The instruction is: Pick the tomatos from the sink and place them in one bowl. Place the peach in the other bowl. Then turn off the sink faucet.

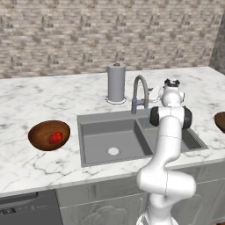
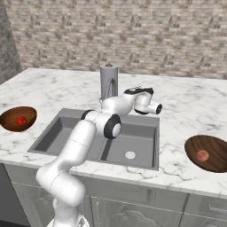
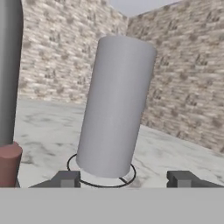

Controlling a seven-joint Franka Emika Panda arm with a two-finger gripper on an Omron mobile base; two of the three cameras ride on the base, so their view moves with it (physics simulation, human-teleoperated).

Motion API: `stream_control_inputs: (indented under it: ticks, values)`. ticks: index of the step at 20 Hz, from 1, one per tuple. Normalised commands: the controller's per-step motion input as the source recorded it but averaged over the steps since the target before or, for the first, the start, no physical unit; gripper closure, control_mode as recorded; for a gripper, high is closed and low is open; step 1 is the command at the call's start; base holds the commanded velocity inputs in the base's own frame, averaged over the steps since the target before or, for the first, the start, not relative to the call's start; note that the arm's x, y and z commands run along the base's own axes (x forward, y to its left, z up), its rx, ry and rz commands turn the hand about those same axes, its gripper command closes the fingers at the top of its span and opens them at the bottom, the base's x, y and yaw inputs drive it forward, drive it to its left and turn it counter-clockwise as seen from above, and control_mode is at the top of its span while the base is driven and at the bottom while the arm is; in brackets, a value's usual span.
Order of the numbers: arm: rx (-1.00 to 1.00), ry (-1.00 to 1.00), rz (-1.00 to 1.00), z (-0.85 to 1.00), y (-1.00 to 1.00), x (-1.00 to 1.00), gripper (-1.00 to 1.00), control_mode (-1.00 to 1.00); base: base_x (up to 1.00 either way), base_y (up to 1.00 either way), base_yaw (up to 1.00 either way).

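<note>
Hand view: smooth grey cylinder [image 3: 114, 109] upright on veined marble counter [image 3: 48, 131].

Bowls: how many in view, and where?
2. One bowl sits on the counter left of the sink, holding a red fruit. The other bowl sits on the counter right of the sink, holding a pale fruit. None seems hidden.

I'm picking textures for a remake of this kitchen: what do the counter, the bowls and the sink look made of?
Counter: looks like polished white marble, with grey veins running through it. Left bowl and right bowl: likely wood, reddish-brown with faint grain and a slight sheen. Sink: seems to be metal, a flat even grey with a matte finish, though the rendering leaves that open.
</note>
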Motion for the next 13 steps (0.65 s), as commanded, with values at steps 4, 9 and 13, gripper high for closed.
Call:
stream_control_inputs:
  ticks: [4,9,13]
  values:
    - [0.0,0.0,-0.08,1.0,1.0,0.0,-1.0,-1.0,0.0,0.0,0.0]
    - [0.0,0.0,-0.09,0.99,1.0,0.0,-1.0,-1.0,0.0,0.0,0.0]
    - [-0.02,0.0,-0.08,0.87,1.0,0.0,-1.0,-1.0,0.0,0.0,0.0]
